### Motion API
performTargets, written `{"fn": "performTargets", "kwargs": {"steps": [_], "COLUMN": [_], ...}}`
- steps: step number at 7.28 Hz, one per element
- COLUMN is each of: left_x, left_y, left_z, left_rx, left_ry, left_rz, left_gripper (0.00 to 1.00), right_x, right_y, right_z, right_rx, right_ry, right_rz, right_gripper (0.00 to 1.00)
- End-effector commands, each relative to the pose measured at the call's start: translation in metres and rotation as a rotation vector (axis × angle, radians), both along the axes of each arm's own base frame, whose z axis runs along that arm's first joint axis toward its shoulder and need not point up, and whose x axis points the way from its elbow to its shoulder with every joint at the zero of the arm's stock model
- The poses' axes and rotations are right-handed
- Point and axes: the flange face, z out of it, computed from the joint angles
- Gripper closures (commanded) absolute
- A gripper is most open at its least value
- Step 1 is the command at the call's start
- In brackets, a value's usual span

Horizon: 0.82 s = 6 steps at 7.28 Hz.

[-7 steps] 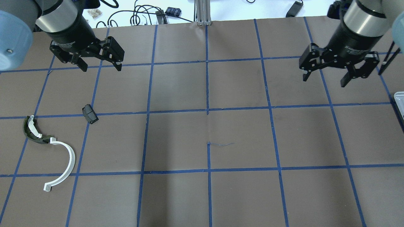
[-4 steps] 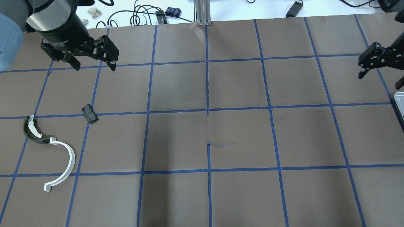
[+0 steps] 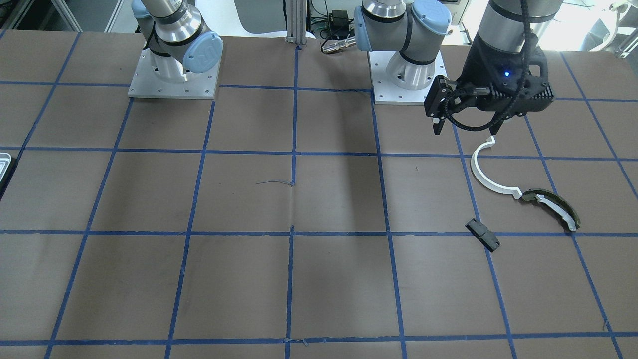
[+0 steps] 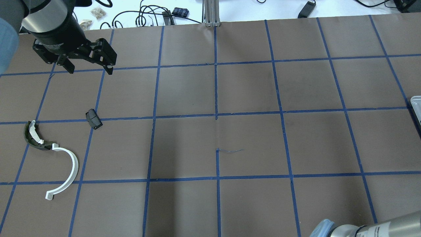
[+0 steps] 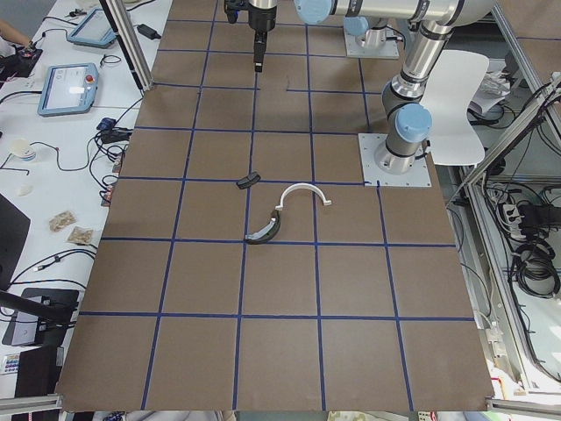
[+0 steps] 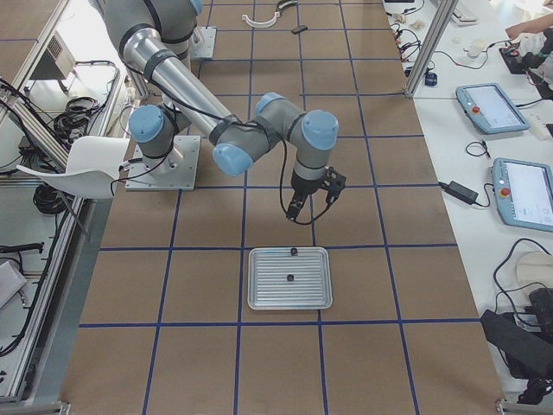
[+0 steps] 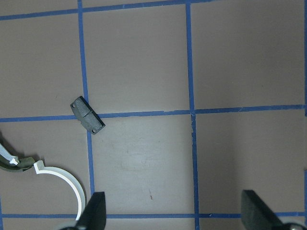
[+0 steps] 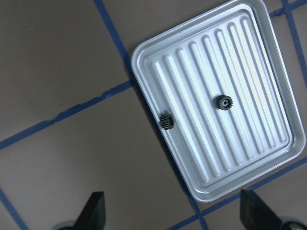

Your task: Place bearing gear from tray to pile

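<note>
The whitish ribbed tray (image 8: 268, 86) lies under my right gripper (image 8: 172, 215), which is open and empty above its near edge. Two small black gears sit in it, one (image 8: 223, 101) in the middle and one (image 8: 166, 121) against the rim. In the overhead view only the tray's edge (image 4: 416, 105) shows. The pile is on my left: a white half-ring (image 4: 76, 168), a dark olive curved piece (image 4: 33, 138) and a black block (image 4: 93, 119). My left gripper (image 4: 88, 69) is open and empty, hovering beyond the block (image 7: 87, 115).
The brown table (image 4: 217, 89) carries a blue tape grid. Cables and small items (image 4: 148, 16) lie past its far edge. My right arm's elbow (image 4: 361, 228) shows at the overhead view's bottom right.
My right gripper has swung right, out of the overhead view, and now hangs over the tray. My left gripper has drifted a little left and up. The pile has not moved.
</note>
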Motion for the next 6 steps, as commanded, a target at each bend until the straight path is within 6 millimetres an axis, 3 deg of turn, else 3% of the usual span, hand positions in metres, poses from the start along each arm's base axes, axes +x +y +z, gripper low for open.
{"fn": "performTargets", "kwargs": {"steps": [1,3,6], "left_x": [0.002,0.003,0.018], "left_y": [-0.004,-0.009,-0.012], "left_z": [0.003,0.007,0.009], "left_rx": [-0.012,-0.021,-0.023], "left_ry": [0.0,0.0,0.002], "left_rz": [0.004,0.006,0.033], "left_gripper": [0.0,0.0,0.0], "right_x": [-0.076,-0.114,-0.122], "right_y": [0.011,0.022,0.019], "right_z": [-0.061,-0.11,-0.143], "right_rx": [0.003,0.019,0.032], "right_ry": [0.014,-0.024,-0.048], "right_rz": [-0.021,0.009,-0.003], "right_gripper": [0.0,0.0,0.05]}}
